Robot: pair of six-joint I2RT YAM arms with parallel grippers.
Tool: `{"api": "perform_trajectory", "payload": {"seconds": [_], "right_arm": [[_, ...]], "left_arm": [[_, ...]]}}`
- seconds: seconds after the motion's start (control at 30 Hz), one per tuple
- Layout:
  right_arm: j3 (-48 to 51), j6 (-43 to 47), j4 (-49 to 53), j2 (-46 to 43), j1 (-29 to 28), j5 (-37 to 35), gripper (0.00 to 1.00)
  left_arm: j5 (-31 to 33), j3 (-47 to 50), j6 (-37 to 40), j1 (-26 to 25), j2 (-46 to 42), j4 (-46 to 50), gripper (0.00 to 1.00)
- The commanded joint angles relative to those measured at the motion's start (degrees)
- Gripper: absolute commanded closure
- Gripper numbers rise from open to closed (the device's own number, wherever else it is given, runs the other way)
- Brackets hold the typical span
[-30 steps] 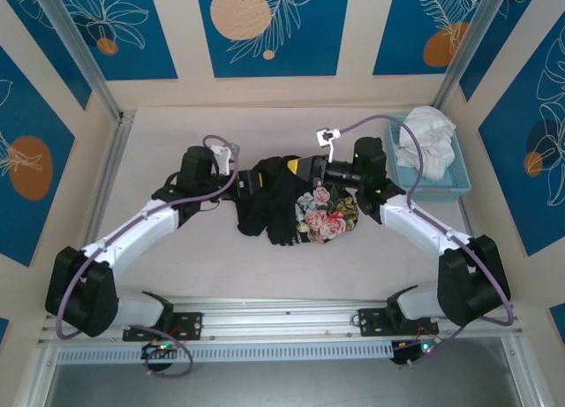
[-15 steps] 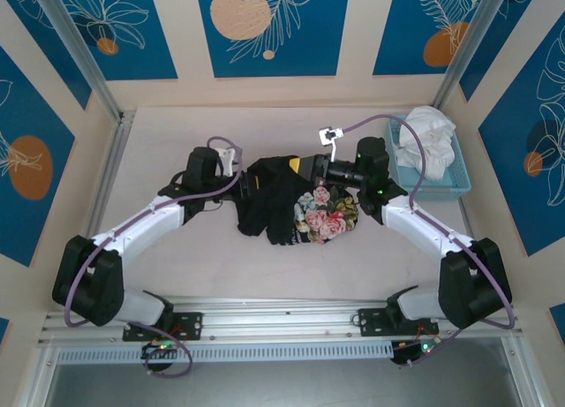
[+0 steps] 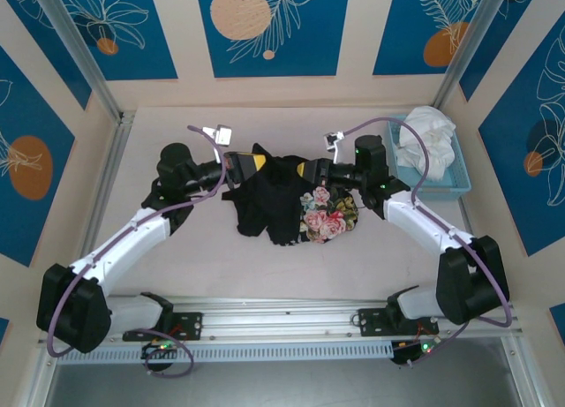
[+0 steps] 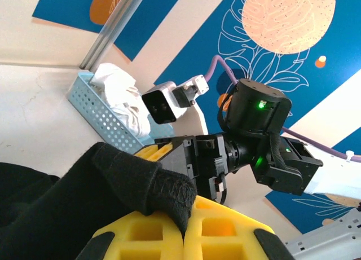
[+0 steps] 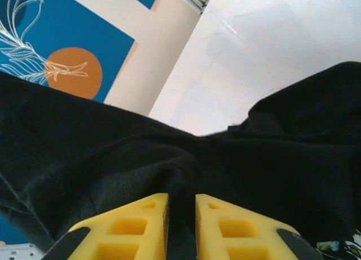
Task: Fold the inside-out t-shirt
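**Both grippers are meeting at the top edge of the bunched black shirt**

From the top external camera, the inside-out t-shirt (image 3: 265,208) is lying crumpled on the table (image 3: 371,266), well apart from the blue basket (image 3: 441,191). Its floral print (image 3: 325,214) is facing up on the side nearer the basket. A white garment (image 3: 424,133) is sitting heaped in the basket. The left gripper (image 3: 262,164) is reaching in at the shirt's upper edge on the side farther from the basket. The right gripper (image 3: 298,170) is reaching in at the same edge from the basket's side, and a peak of black cloth is rising between the two.

From the left wrist camera, the left gripper (image 4: 184,232) is pressing its yellow fingers (image 4: 225,232) together on a fold of the t-shirt (image 4: 84,203), and the cloth is draping over their tips. Beyond it the right arm (image 4: 259,130) is pointing this way, with the basket (image 4: 101,116) and the white garment (image 4: 121,93) behind the cloth.

From the right wrist camera, the right gripper (image 5: 181,201) is showing a narrow slit between its yellow fingers (image 5: 146,220). The black t-shirt (image 5: 113,158) is darkening that slit and spreading across the fingers' far side, with bare table (image 5: 271,57) above it. I cannot tell whether these jaws are pinching the cloth or standing loose around it.
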State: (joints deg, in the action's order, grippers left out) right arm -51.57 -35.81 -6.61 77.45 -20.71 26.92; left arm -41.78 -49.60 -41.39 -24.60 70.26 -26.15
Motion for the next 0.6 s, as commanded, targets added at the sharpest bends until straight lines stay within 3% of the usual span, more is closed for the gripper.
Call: {"api": "perform_trajectory", "payload": {"seconds": [0.0,0.27,0.4,0.57], "right_arm": [[-2.69,9.49,8.85,-3.62,-0.66,-3.07,0.71],[-4.89,28.49,19.65,-10.89,-9.34,-16.30,0.53],[-7.61,32.40,19.71,-9.40,-14.69,-22.75,0.47],[-11.66,34.05,19.89,-4.51,-17.31,-26.21,0.45]], "left_arm": [[-1.89,-0.67,0.20,0.42,-0.43,-1.79,1.00],[-0.89,-1.81,2.09,0.44,-0.21,1.42,1.00],[-0.85,-1.83,2.10,0.43,-0.16,1.63,1.00],[-0.85,-1.66,2.01,0.43,-0.21,1.63,1.00]]}}
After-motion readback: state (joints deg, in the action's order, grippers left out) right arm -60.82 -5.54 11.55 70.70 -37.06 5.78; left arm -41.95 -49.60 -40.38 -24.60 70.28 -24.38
